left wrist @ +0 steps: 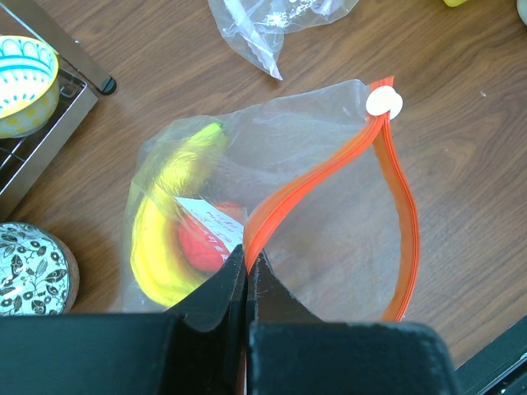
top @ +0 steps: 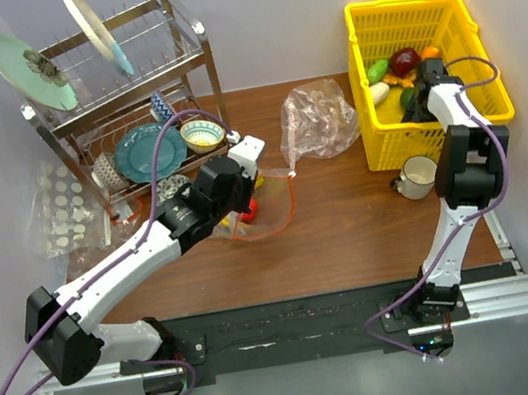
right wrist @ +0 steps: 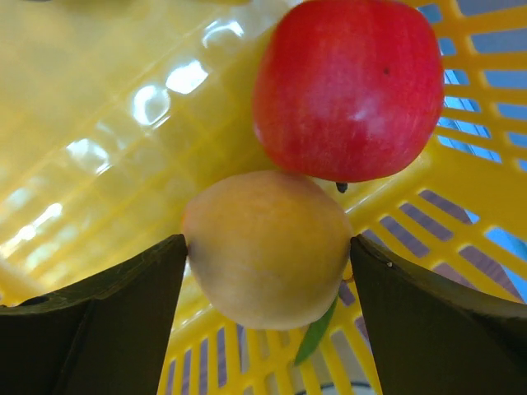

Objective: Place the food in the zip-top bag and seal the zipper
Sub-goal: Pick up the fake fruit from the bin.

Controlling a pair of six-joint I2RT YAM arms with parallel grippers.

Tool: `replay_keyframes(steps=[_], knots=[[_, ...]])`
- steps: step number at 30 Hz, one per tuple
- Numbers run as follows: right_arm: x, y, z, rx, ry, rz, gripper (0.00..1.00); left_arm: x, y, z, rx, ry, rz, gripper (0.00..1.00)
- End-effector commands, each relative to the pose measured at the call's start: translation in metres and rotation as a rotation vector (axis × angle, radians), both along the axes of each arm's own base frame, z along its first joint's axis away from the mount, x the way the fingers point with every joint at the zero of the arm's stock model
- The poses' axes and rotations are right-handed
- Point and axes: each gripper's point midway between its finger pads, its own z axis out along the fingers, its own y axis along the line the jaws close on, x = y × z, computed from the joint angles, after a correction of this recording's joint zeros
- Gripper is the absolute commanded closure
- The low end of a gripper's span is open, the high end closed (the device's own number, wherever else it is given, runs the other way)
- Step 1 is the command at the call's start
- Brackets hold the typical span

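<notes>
Two tools: left tool (left wrist: 247,265) pinches zipper (left wrist: 329,169), right tool (right wrist: 268,240) flanks peach (right wrist: 263,267).

Light bright and even, from overhead; soft, short shadows on the bench (top: 351,234). Right wrist view: white glare patches on the basket (right wrist: 82,99) wall, background soft, apple (right wrist: 350,86) sharp. Left wrist view: left claw (left wrist: 245,276) dark and blurred; faint sheen on zip-top bag (left wrist: 329,206).

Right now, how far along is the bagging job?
Done: banana and a red piece sit inside the zip-top bag. In hand: left fingers pinch the open zipper; right fingers bracket a peach in the yellow basket, grip unclear. Remaining: peach, red apple, rest of the basket, then sealing.
</notes>
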Motion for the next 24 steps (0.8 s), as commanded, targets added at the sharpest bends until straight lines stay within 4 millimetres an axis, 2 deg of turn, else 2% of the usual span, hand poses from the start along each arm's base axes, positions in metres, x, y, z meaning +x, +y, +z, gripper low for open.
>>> replay_keyframes(steps=[1, 5, 6, 8, 10, 15, 18, 23, 24], knots=[[-0.002, 0.002, -0.017, 0.019, 0.026, -0.010, 0.33, 0.003, 0.004, 0.014, -0.021, -0.052, 0.010, 1.00], [0.000, 0.000, -0.021, 0.022, 0.041, -0.014, 0.40, 0.004, 0.004, 0.014, -0.019, -0.052, 0.013, 1.00], [0.001, 0.001, -0.019, 0.024, 0.037, -0.011, 0.44, 0.004, 0.004, 0.013, -0.018, -0.051, 0.013, 1.00], [0.004, 0.003, -0.009, 0.030, 0.011, -0.002, 0.54, 0.004, 0.004, 0.013, -0.019, -0.052, 0.013, 1.00], [0.005, 0.004, 0.003, 0.029, -0.019, 0.006, 0.55, 0.004, 0.003, 0.012, -0.016, -0.050, 0.013, 1.00], [0.005, 0.004, 0.065, 0.000, -0.131, 0.023, 0.53, 0.004, 0.003, 0.011, -0.014, -0.048, 0.011, 1.00], [0.011, 0.015, 0.104, 0.032, -0.218, 0.081, 0.52, 0.004, 0.003, 0.011, -0.012, -0.046, 0.011, 1.00], [0.002, 0.032, 0.142, 0.081, -0.295, 0.135, 0.51, 0.004, 0.004, 0.012, -0.013, -0.050, 0.015, 1.00], [-0.001, 0.033, 0.143, 0.082, -0.298, 0.138, 0.51, 0.004, 0.004, 0.012, -0.010, -0.048, 0.015, 1.00]])
